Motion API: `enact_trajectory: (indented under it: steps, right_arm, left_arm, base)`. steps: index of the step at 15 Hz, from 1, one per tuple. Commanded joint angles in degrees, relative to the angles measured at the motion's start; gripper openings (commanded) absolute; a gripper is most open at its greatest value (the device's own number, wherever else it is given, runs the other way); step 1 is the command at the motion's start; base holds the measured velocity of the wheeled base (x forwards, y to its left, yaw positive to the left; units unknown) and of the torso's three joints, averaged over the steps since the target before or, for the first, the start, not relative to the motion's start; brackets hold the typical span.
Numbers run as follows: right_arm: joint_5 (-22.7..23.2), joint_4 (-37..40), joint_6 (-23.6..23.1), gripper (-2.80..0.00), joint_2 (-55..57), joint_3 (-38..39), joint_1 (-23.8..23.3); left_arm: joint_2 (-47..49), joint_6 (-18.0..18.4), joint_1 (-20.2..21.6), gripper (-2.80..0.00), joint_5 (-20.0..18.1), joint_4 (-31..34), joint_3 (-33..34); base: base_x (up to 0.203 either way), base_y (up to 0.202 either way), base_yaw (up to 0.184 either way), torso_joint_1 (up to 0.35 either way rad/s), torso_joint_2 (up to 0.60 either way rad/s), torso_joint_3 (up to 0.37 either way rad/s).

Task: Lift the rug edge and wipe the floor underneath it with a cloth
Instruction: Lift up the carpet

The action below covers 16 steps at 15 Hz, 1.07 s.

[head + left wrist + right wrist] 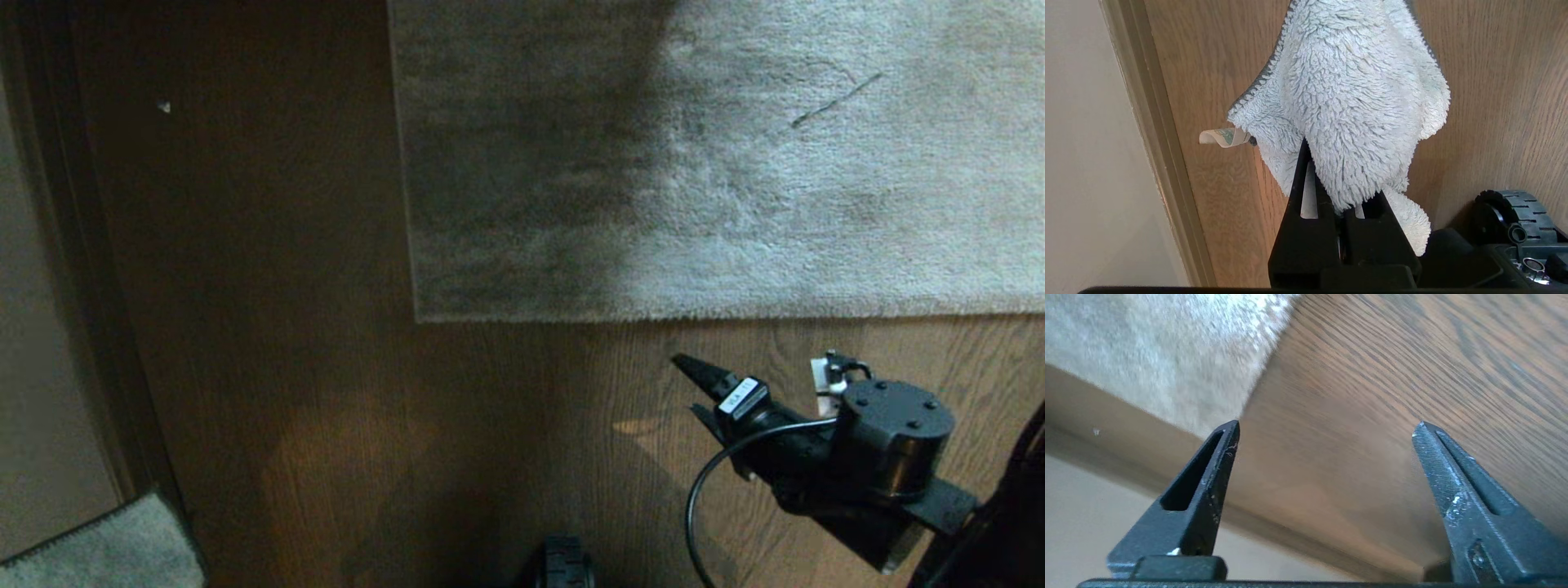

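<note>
The rug edge [653,314] lies flat just beyond the right gripper [1327,430], whose jaws gape over bare floor [490,425]. Off-rug, the left gripper [1337,204] clamps the cloth [1347,102].

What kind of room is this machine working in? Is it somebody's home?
Probably a room in a home, though I can't be sure. A large grey-beige pile rug lies on brown wood-grain plank flooring, and a skirting board runs along a plain pale wall.
</note>
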Motion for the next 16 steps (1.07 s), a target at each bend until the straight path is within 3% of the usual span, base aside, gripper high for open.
enact_trajectory:
  steps: [1,6,16]
  right_arm:
    - [-2.6,-2.8,0.0,0.0,3.1,-3.7,1.6]
    - [-4.5,-2.8,-7.3,0.0,4.6,-10.9,1.8]
    - [-7.0,-2.8,-8.7,0.0,9.7,-19.9,2.1]
  left_arm:
    - [0.0,0.0,0.0,-2.8,0.0,0.0,0.0]
    - [0.0,0.0,0.0,-2.8,0.0,0.0,0.0]
    - [0.0,0.0,0.0,-2.8,0.0,-0.1,0.0]
  base:
    - [0.0,0.0,0.0,0.0,0.0,0.0]
    - [0.0,0.0,0.0,0.0,0.0,0.0]
    - [0.0,0.0,0.0,0.0,0.0,0.0]
